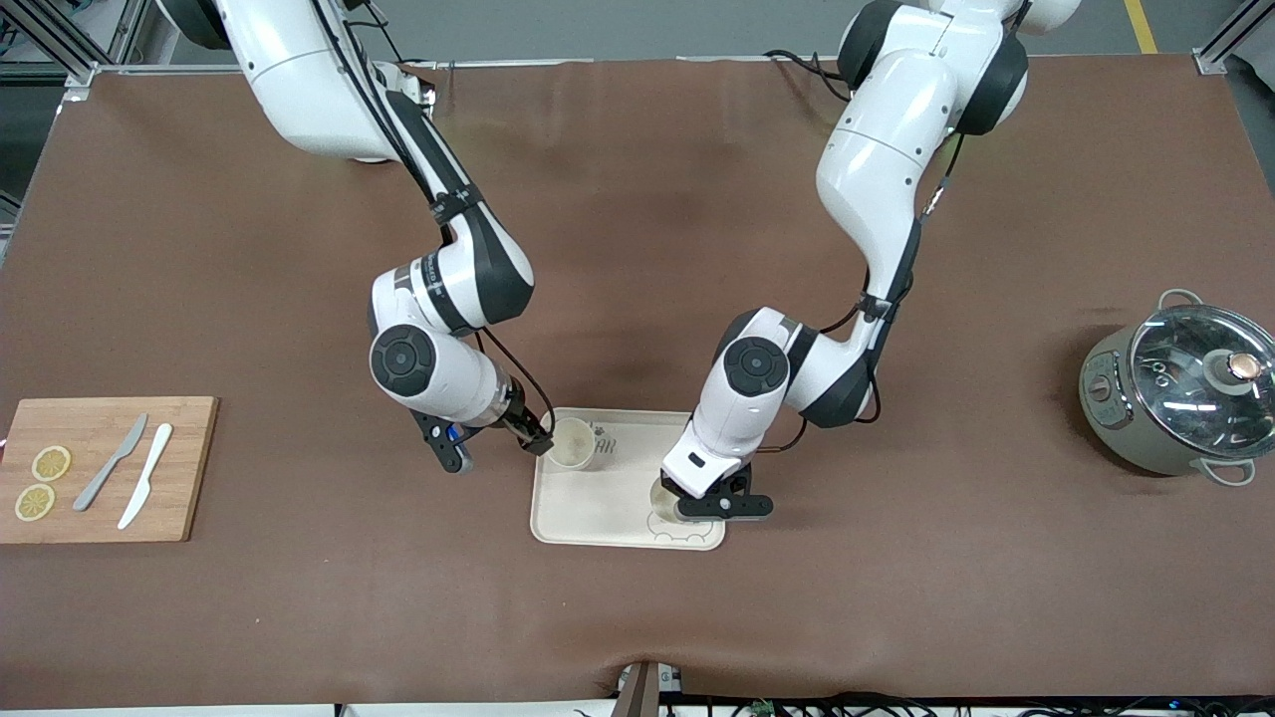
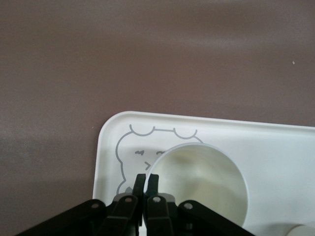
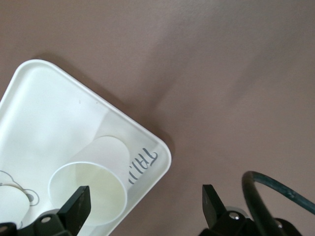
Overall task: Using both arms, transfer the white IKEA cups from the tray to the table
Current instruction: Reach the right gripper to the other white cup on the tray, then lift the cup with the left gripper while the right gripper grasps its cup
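Count, front view: two arms, two white cups, one cream tray (image 1: 608,498), one wooden cutting board (image 1: 105,468), two lemon slices (image 1: 42,482), one grey knife (image 1: 110,463), one white knife (image 1: 145,475), one grey pot (image 1: 1175,398) with a glass lid.

Layout on the brown bench (image 1: 896,597), clock read on the front view: tray at about 6 o'clock of bench centre; board at 8 o'clock, at the right arm's end, carrying the slices and both knives; pot at 3 o'clock, at the left arm's end.

Cups: plain off-white, handleless, slightly tapered, round rims, both mouth-up on the tray. First white cup (image 1: 575,443) stands at the tray's 11 o'clock corner, beside the grey lettering. Second white cup (image 1: 659,495) stands at the tray's 5 o'clock corner, partly over the printed bear outline (image 2: 129,147).

Left arm: elbow folded low, wrist pointing down over the tray's 5 o'clock corner. Left tool (image 1: 712,506) has its fingers (image 2: 139,183) drawn together, pinching the rim wall of the second white cup, one finger inside the mouth and one outside.

Right arm: forearm angled down toward the tray's 11 o'clock corner. Right tool (image 1: 495,450) is spread wide; one finger sits at the rim of the first white cup, the other is over bare bench off the tray. It grips nothing.
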Motion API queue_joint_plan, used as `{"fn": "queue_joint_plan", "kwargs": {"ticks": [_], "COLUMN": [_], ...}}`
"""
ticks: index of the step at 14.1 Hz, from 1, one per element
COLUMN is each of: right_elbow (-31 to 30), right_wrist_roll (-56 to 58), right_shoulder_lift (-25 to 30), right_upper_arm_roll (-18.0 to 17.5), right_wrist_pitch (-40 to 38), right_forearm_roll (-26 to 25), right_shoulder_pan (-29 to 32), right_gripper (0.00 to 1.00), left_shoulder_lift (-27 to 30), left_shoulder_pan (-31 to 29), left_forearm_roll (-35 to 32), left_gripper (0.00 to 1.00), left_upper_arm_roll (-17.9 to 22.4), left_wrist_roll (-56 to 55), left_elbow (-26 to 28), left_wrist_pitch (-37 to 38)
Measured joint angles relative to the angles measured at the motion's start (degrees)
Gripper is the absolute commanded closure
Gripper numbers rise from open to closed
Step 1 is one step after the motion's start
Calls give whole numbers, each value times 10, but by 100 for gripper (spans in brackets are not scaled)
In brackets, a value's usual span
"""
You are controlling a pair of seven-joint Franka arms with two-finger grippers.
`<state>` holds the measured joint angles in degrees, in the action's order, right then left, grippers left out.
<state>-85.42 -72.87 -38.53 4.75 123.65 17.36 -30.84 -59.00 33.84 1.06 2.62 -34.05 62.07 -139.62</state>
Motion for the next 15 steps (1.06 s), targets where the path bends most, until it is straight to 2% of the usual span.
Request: {"fn": "queue_joint_plan", "kwargs": {"ticks": [5,9,11,15], "right_elbow": [0,0,0,0], "right_wrist_roll": [-30,-31,-31,-32], "right_shoulder_lift": [-18,-23,-25,-31], "right_upper_arm_roll": [0,0,0,0], "right_wrist_pitch": [41,41,41,48], "right_forearm_roll": [0,0,0,0], "right_shoulder_pan": [-16,-17,-19,-20], "right_gripper": [0,35,43,67], "left_shoulder_lift": [6,21,23,29], "left_shoulder_pan": [0,0,1,1], "left_forearm_roll": [0,0,0,0], "left_gripper": [100,100,100,100], "left_upper_arm_roll": [0,0,0,0], "left_wrist_roll": [0,-15,-24,-28], "left_elbow": [-5,-6,-6,-8], "left_wrist_pitch": [11,33,36,52]}}
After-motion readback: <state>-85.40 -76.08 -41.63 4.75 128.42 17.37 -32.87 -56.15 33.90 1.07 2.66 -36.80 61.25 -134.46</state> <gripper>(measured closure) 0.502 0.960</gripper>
